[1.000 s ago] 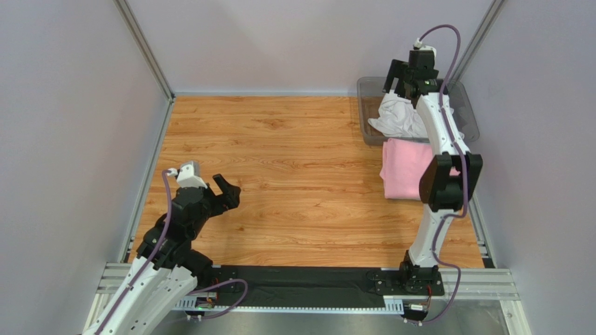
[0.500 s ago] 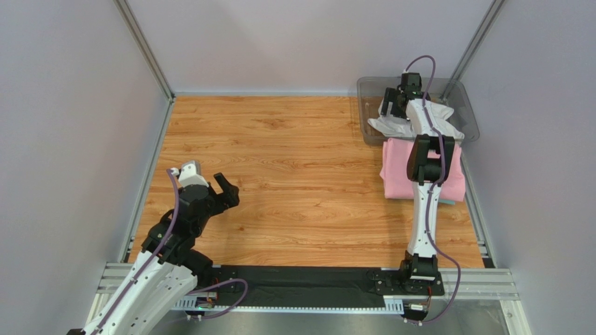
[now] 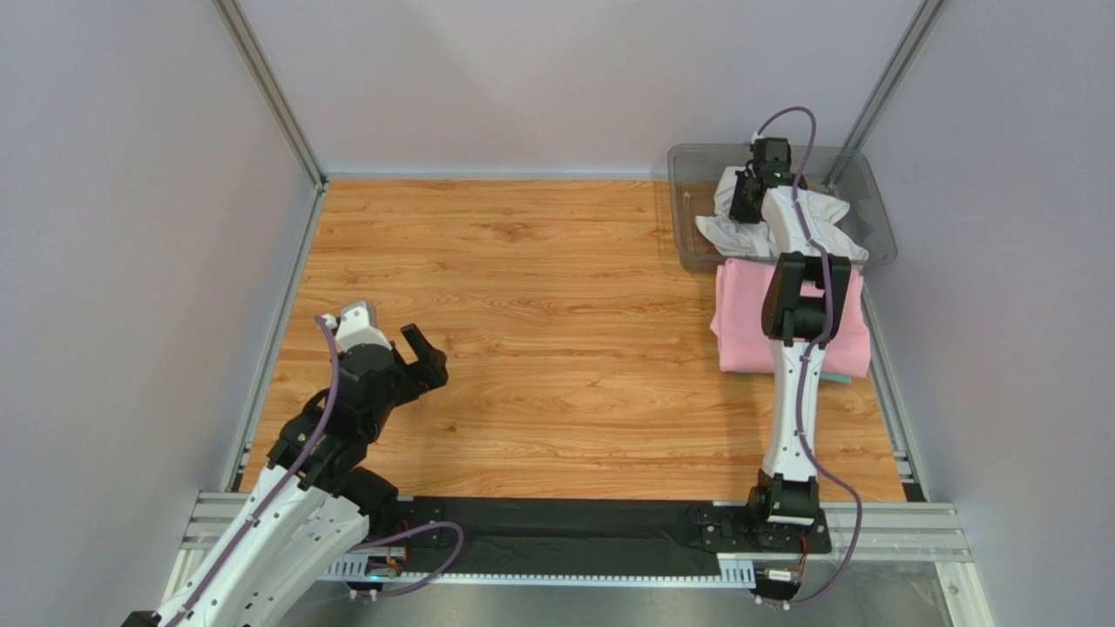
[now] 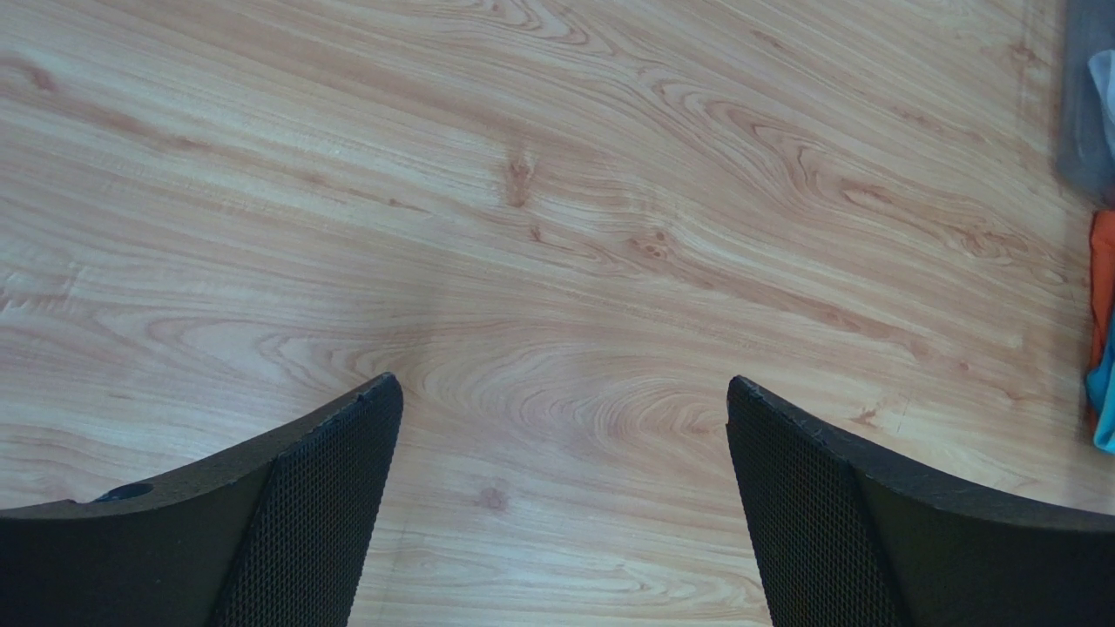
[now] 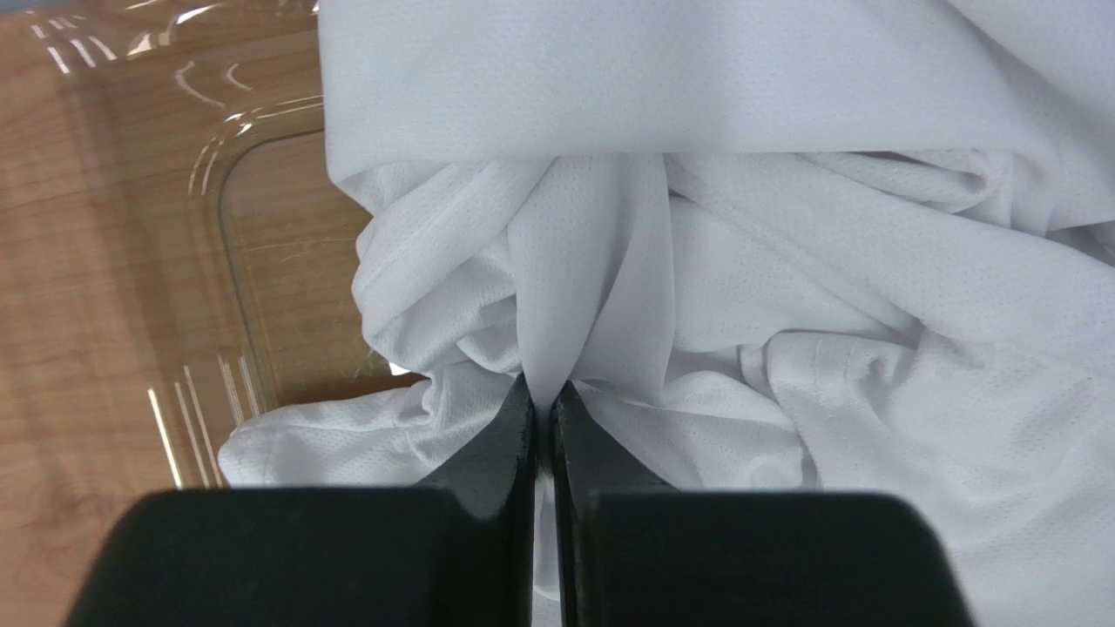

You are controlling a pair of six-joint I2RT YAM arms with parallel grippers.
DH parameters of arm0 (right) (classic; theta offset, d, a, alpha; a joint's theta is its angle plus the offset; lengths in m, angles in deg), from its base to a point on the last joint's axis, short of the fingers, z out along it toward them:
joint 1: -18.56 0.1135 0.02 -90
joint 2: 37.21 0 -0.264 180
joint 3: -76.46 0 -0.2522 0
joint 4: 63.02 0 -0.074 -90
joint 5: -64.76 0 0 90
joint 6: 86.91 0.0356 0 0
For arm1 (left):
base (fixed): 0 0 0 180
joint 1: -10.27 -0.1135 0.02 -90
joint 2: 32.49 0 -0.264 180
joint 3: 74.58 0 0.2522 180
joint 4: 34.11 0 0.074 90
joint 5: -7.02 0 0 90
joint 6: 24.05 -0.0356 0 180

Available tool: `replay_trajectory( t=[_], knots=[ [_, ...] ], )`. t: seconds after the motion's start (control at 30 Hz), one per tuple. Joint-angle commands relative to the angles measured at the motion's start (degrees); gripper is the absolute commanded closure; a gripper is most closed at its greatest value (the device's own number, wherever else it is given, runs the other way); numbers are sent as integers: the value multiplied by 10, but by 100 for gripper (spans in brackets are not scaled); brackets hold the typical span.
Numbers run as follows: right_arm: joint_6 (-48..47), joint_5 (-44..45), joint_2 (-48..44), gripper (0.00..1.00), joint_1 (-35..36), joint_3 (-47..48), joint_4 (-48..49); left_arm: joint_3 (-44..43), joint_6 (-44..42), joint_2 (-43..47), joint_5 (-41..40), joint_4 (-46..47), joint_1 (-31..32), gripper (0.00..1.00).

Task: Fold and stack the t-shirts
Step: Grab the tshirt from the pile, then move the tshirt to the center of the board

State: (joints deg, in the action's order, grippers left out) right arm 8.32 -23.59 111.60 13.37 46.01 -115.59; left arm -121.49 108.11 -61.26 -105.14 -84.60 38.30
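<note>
While the white t-shirt (image 5: 812, 235) lies crumpled in the clear bin (image 3: 683, 170) at the far right corner of the table (image 3: 524, 288), your right gripper (image 5: 543, 399) is down in it. Its jaws are pressed together on a pinched ridge of the fabric. A pleat rises straight out of the fingertips. The bite looks thin, one fold only.

Pink t-shirt (image 3: 746, 327): folded flat, a tidy rectangle on the wood just in front of the bin, partly hidden by the right arm.

Teal t-shirt (image 4: 1107, 412): only a sliver shows at the pink one's edge, seemingly beneath it. You cannot tell how well it is folded.

Left gripper (image 3: 416, 355): jaws wide apart, nothing between them, over bare wood at the near left, well apart from all cloth.

Progress, as a judgement: at least three tees look folded and stacked, so you are past the halfway mark. What is left:
- Lift the white tee clear of the bin.
- Spread it on the open wood.
- Fold it.
- Set it on the pink pile.

You will likely want the left arm for the spreading.

Watch for two things: the thin pinch may slip, and the shirt may drag on the bin wall coming out.
</note>
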Motion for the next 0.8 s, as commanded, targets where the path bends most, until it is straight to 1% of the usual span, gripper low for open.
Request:
replay_trajectory(
  t=[0.0,0.1,0.13,0.2,0.3,0.37,0.4,0.5,0.53,0.57,0.67,0.7,0.77],
  knots=[
    [9,-36,-62,100,-1,2,-5,-3,7,-3,3,-2,-3,0],
    [4,-45,-119,100,9,-4,-9,-3,7,-4,25,-1,-3,0],
    [0,-45,-152,100,12,-8,-8,-3,7,-5,30,-1,-3,0],
    [-3,-43,-188,100,27,-27,-9,-2,7,-2,41,-4,-3,0],
    [1,-35,-278,100,47,-57,-9,5,11,-2,64,1,-3,0],
    [7,-37,-313,100,49,-70,-7,8,12,-1,86,3,-3,0],
    [12,-40,-347,100,76,-80,-3,7,10,-1,94,3,-3,0],
    [15,-38,-395,100,113,-83,-3,7,6,2,123,6,-3,0],
    [17,-38,-424,100,124,-83,-5,8,7,3,127,5,-3,0],
    [17,-38,-452,100,150,-82,-6,10,9,6,134,7,-3,0],
    [14,-39,-491,100,195,-81,-7,13,15,20,140,7,-3,0],
    [16,-49,-514,100,226,-80,-7,15,17,25,142,7,-3,0],
    [28,-60,-533,100,255,-85,-7,19,23,42,142,7,-3,0]
  ],
)
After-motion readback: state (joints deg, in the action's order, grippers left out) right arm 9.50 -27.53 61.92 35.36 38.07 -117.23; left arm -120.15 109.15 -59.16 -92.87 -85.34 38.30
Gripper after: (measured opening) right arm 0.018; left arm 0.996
